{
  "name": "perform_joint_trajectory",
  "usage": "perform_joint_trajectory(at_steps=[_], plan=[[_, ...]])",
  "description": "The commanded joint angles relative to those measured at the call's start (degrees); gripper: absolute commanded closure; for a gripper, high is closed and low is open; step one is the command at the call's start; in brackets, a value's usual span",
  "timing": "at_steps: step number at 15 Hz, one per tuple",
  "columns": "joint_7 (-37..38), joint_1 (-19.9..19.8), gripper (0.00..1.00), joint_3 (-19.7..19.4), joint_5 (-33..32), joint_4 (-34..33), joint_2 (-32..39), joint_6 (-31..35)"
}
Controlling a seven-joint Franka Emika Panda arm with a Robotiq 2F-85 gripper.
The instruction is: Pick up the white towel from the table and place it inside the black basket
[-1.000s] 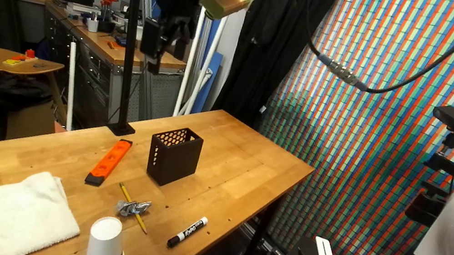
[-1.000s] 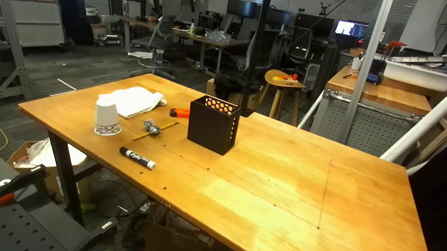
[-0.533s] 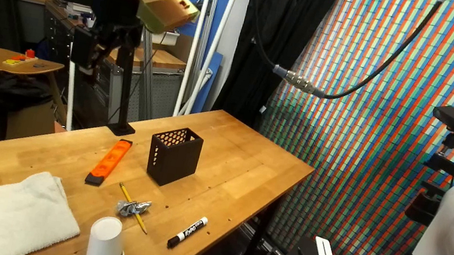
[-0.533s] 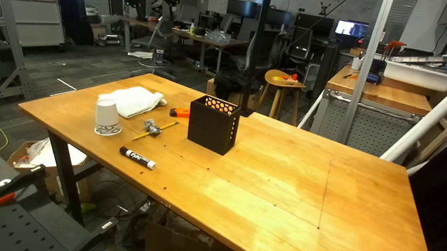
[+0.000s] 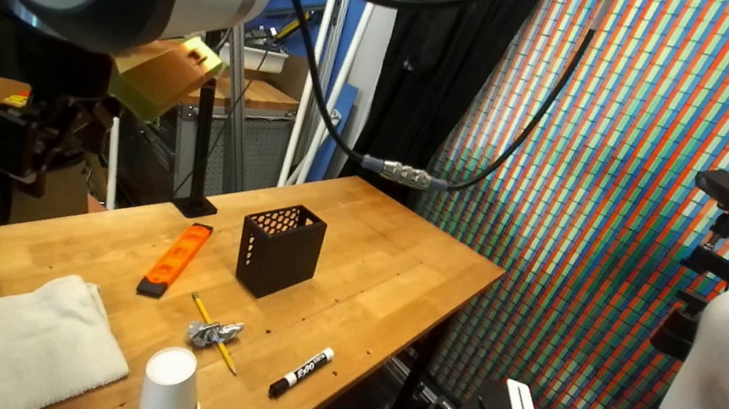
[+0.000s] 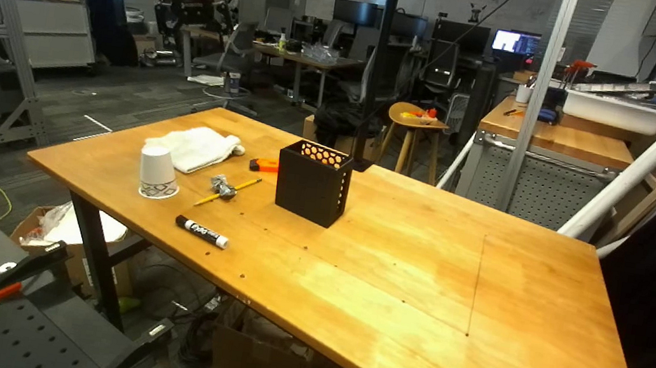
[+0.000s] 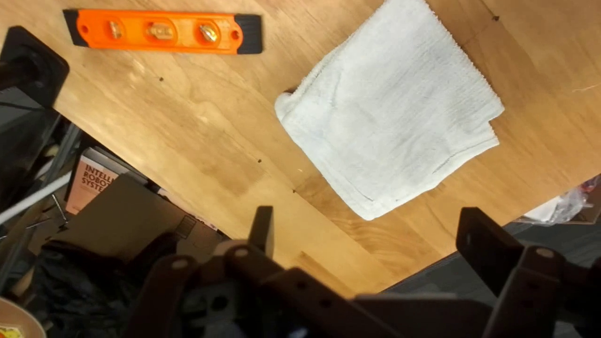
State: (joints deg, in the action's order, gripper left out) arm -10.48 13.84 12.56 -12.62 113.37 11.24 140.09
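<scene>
The white towel (image 5: 8,345) lies folded and a little rumpled on the table (image 5: 391,268), well apart from the black basket (image 5: 281,261), which stands upright toward 2 o'clock of it in an exterior view. Reckoned from the towel in this view, a white paper cup (image 5: 169,390) sits upside down just beside it at 3 o'clock, and a black-and-white marker (image 5: 301,373) lies farther along much the same line, near the table's edge. At half past two a crumpled silvery scrap (image 5: 213,334) rests across a yellow pencil (image 5: 226,358); at 2 o'clock an orange level (image 5: 175,258) with black ends lies flat, between towel and basket. A black post (image 5: 200,147) stands at the table's far edge, between 1 and 2 o'clock. The gripper (image 7: 366,230) hangs well above the table's level, at 12 o'clock from the towel in the same view. In the wrist view its fingers (image 7: 263,230) are spread wide, with a broad gap between them; the towel is clear of them toward 12 o'clock, and the level lies toward half past ten.
</scene>
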Motion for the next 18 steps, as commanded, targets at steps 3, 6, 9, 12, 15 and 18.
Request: perform_joint_trajectory(at_steps=[3, 6, 9, 12, 15, 18], plan=[[1.31, 3.84, 0.00, -0.26, -5.36, -10.42, 12.95, 2.05], [0.64, 6.03, 0.00, -0.79, -6.70, -15.47, 19.91, 2.21], [0.32, 7.47, 0.00, -1.40, -6.42, -19.84, 26.31, 2.89], [0.00, 8.19, 0.00, -2.47, -6.40, -23.16, 32.08, 4.02], [-0.21, 7.91, 0.00, -3.43, -6.00, -24.78, 36.63, 5.78], [-0.10, 8.00, 0.00, -4.15, -5.82, -25.37, 39.96, 7.06]])
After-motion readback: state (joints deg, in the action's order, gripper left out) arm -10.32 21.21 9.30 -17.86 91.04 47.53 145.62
